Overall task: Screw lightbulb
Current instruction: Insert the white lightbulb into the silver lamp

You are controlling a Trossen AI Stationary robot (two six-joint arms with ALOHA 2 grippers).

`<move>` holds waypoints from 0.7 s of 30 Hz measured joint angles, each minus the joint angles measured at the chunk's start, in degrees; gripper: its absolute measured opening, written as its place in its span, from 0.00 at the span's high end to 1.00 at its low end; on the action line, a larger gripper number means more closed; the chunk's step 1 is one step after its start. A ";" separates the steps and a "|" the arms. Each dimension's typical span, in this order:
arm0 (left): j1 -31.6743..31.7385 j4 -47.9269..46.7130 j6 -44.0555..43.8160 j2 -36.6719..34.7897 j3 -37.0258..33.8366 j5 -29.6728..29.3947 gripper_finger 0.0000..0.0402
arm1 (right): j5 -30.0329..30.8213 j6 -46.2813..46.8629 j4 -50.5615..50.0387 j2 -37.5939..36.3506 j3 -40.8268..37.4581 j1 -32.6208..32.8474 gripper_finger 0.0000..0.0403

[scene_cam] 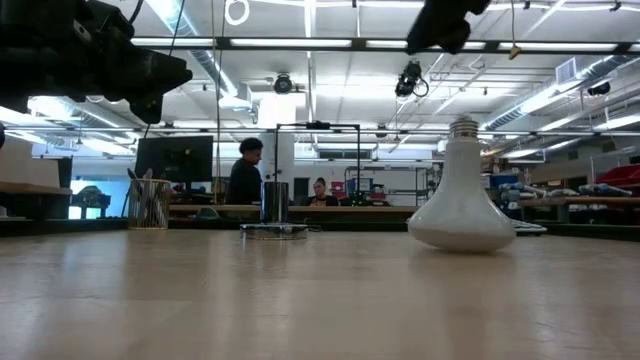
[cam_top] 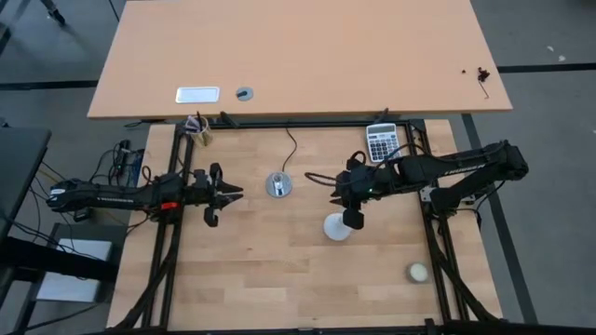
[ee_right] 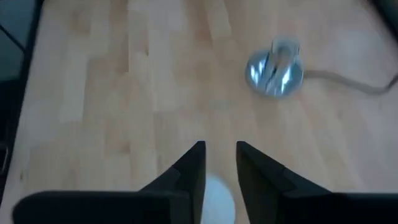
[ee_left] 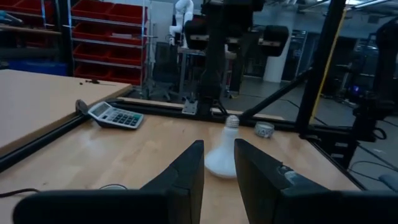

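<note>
Standing dome-down: one lightbulb, right gripper slightly parted above; left gripper narrowly parted

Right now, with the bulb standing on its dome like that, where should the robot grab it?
Probably by the narrow neck just under the metal base, coming straight down from above. The bulb stands dome-down with its screw base pointing up, so the wide dome is awkward while the taper fits between two fingers. The right gripper hangs over it, apparently slightly open.
</note>
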 joint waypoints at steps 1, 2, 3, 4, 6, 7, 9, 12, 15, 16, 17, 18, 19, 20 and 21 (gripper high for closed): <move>0.00 -0.04 0.00 0.00 0.00 0.02 0.76 | -0.40 0.97 -1.93 0.00 0.00 0.56 0.72; 0.00 -0.19 0.00 0.00 0.02 0.00 0.76 | -1.40 2.03 -3.87 0.00 -0.06 1.21 0.69; 0.00 -0.34 0.00 0.00 0.02 0.00 0.76 | -2.21 3.36 -5.37 0.00 -0.38 1.99 0.66; 0.00 -0.52 0.00 0.01 0.02 0.00 0.76 | -2.31 4.86 -6.79 -0.02 -0.71 2.98 0.63; 0.00 -0.85 0.00 0.00 0.02 0.00 0.76 | -1.82 6.96 -9.07 -0.48 -1.40 5.30 0.58; 0.00 -1.14 0.00 0.00 0.03 0.00 0.76 | -1.25 7.75 -9.54 -0.78 -1.64 6.48 0.56; 0.00 -1.37 -0.02 0.02 0.04 0.00 0.76 | 1.06 9.41 -10.14 -1.52 -2.67 8.67 0.51; 0.00 -1.36 -0.04 0.01 0.04 0.00 0.76 | 3.73 11.90 -10.04 -3.04 -6.14 10.74 0.47; 0.00 -1.33 -0.04 0.00 0.04 0.00 0.76 | 5.25 14.44 -8.59 -4.77 -11.28 11.59 0.45; 0.00 -1.35 -0.04 0.01 0.04 0.00 0.76 | 5.42 14.83 -6.50 -5.32 -13.51 11.65 0.45; 0.00 -1.36 -0.04 0.02 0.04 0.00 0.76 | 5.42 15.02 -3.77 -5.93 -15.82 11.65 0.45; 0.00 -1.35 -0.04 0.02 0.04 0.00 0.76 | 5.38 15.06 -0.38 -6.58 -18.28 11.65 0.45; 0.00 -1.33 -0.04 0.00 0.04 0.00 0.76 | 5.36 15.03 3.47 -7.24 -20.62 11.65 0.45; 0.00 -1.36 -0.04 0.02 0.04 0.00 0.76 | 5.36 15.00 7.42 -7.83 -23.01 11.65 0.45; 0.00 -1.34 -0.04 0.02 0.04 -0.02 0.76 | 5.36 15.01 11.21 -8.24 -25.38 11.63 0.45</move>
